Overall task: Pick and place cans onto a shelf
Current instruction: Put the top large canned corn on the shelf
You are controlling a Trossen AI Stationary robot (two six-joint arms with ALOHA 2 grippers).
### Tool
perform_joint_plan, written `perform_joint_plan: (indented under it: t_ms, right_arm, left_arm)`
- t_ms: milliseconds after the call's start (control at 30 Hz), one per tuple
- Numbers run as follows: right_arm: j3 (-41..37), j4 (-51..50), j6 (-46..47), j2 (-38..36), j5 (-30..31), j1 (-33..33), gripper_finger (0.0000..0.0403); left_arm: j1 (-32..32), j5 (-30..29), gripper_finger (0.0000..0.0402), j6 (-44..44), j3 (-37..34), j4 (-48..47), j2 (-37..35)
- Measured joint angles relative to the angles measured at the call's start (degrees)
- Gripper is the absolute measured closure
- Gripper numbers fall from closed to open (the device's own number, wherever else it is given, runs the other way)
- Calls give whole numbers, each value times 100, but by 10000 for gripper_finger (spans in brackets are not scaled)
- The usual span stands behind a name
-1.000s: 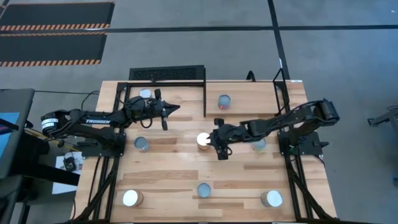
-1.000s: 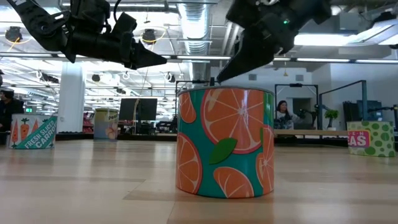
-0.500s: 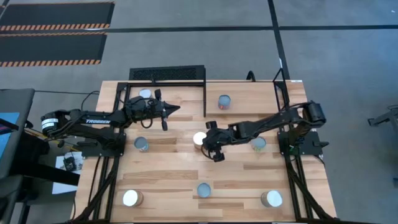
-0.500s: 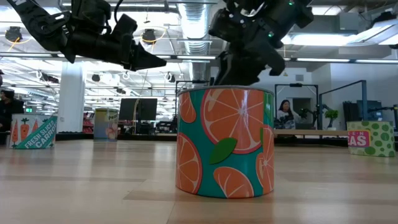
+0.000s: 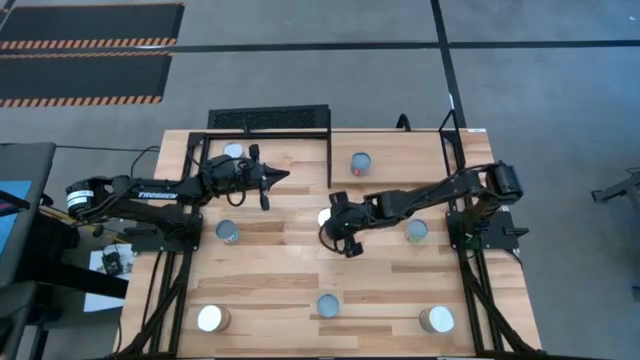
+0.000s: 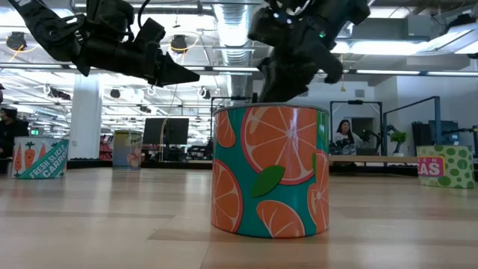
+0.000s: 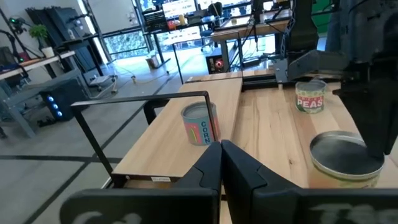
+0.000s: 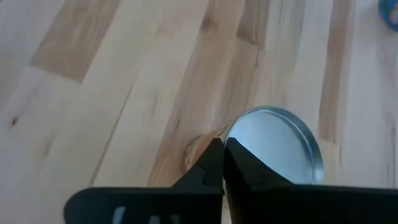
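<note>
Right claw [image 8: 222,144] has just closed on the centre can's rim; rigid, smooth-walled, likely weighty. Left claw [image 7: 221,149] closed, empty.

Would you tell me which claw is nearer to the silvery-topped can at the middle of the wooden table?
The right claw is at that silvery-topped can, fingers shut on its rim; the left claw waits toward the table's far left side, near the black shelf frame.

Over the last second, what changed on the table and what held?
The right gripper slid leftward over the centre can and its fingers closed on the can's rim. The left gripper stayed shut near the shelf; no can moved.
</note>
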Motion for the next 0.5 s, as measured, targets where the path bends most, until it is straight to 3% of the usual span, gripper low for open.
perform_joint_plan:
  t_ms: [233, 500]
  right_arm:
    - [42, -848, 542, -770, 137, -148, 394]
    - [38, -2537, 1607, -1940, 1256, -352, 398]
  left_arm:
    - [0, -11, 401, -41, 2, -121, 0]
    - [0, -24, 401, -34, 2, -154, 0]
